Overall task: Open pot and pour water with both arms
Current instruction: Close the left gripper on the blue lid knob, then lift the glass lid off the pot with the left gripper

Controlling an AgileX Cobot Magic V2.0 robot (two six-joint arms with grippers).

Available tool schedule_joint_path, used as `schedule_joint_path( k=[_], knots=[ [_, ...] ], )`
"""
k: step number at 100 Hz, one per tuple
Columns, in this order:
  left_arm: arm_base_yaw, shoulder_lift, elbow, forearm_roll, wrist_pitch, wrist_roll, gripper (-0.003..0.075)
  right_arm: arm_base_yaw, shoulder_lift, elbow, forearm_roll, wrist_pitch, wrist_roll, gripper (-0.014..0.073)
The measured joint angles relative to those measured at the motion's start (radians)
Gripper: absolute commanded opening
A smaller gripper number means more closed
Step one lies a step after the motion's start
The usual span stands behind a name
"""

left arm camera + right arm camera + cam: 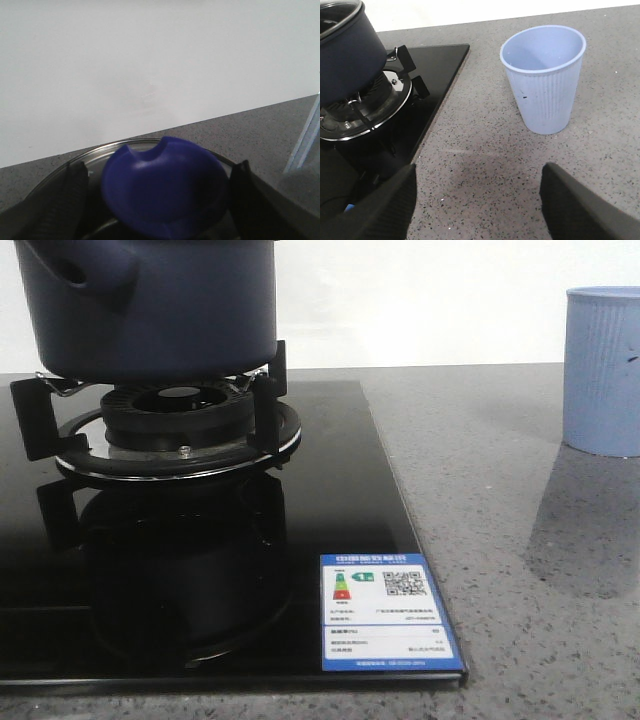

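The black glass stove [330, 500] has the navy pot [150, 305] sitting on its burner stand [175, 425]; the pot's top is cut off. Right of the stove stands the pale blue ribbed cup [544, 75]. The stove's sticker [388, 625] is too small to read. The left gripper [160, 200] is spread wide around a blurry blue lid knob [165, 187], not squeezing it. The right gripper [477, 200] is wide open and holds nothing.

black glass hob [330, 500] with burner [175, 415] and label [385, 610] on speckled counter [520, 570].
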Motion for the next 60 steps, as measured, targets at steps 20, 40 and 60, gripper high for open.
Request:
schedule_joint_path(
  k=[20, 40, 60],
  knots=[
    [0.0, 0.049, -0.026, 0.014, -0.005, 0.0, 0.0525, 0.0, 0.0, 0.0, 0.0, 0.0, 0.0, 0.0471],
    [0.0, 0.061, -0.028, 0.02, -0.005, 0.0, 0.0501, 0.0, 0.0, 0.0, 0.0, 0.006, 0.0, 0.0472],
    [0.0, 0.061, -0.028, 0.02, -0.005, 0.0, 0.043, 0.0, 0.0, 0.0, 0.0, 0.01, 0.0, 0.0471]
  ],
)
